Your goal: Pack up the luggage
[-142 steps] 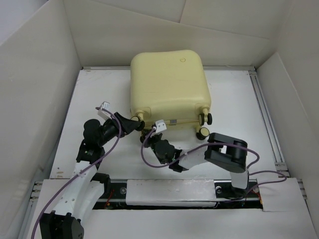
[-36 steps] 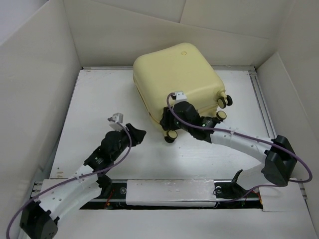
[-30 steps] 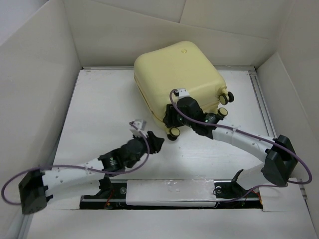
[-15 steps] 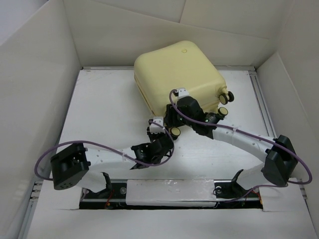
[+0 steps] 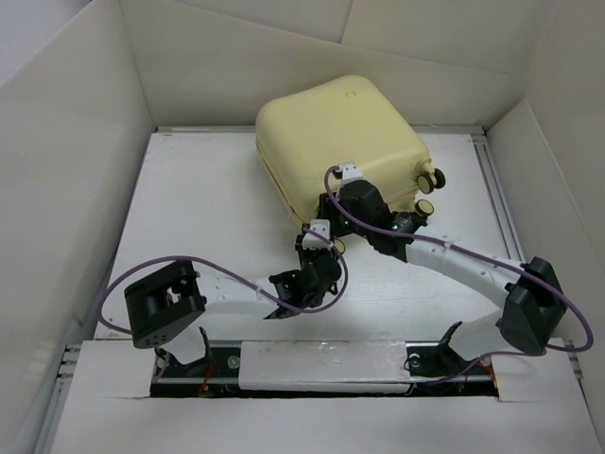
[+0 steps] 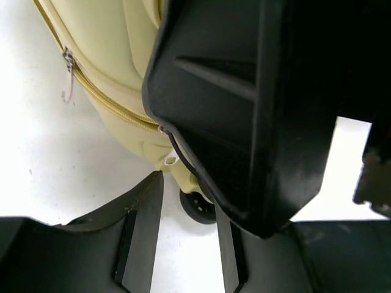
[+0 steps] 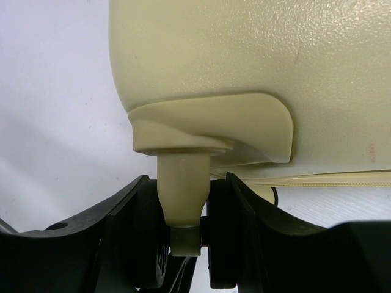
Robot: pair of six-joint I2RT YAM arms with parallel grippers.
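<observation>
The luggage [image 5: 331, 132] is a pale yellow hard-shell suitcase lying shut and turned at an angle at the back middle of the table. My right gripper [image 5: 331, 229] is at its near corner, shut on a caster [image 7: 183, 201] whose cream stem and black wheels sit between the fingers [image 7: 125, 226]. My left gripper [image 5: 317, 250] is just below that corner, under the right gripper's black body [image 6: 256, 110]. It is open, with only white table between its fingers [image 6: 146, 213]. Another caster wheel [image 6: 197, 206] lies just past its tips. The side zip and its pull [image 6: 67, 76] show at upper left.
Tall cardboard walls [image 5: 66, 161] close in the white table [image 5: 198, 208] on the left, back and right. Two more casters [image 5: 430, 189] stick out on the suitcase's right side. The arms' mounting rail [image 5: 321, 364] runs along the near edge.
The left arm has swung right and reached in under the right gripper at the suitcase's near corner, its jaws narrowing a little. The right gripper has taken hold of the caster; earlier it turned the suitcase.
</observation>
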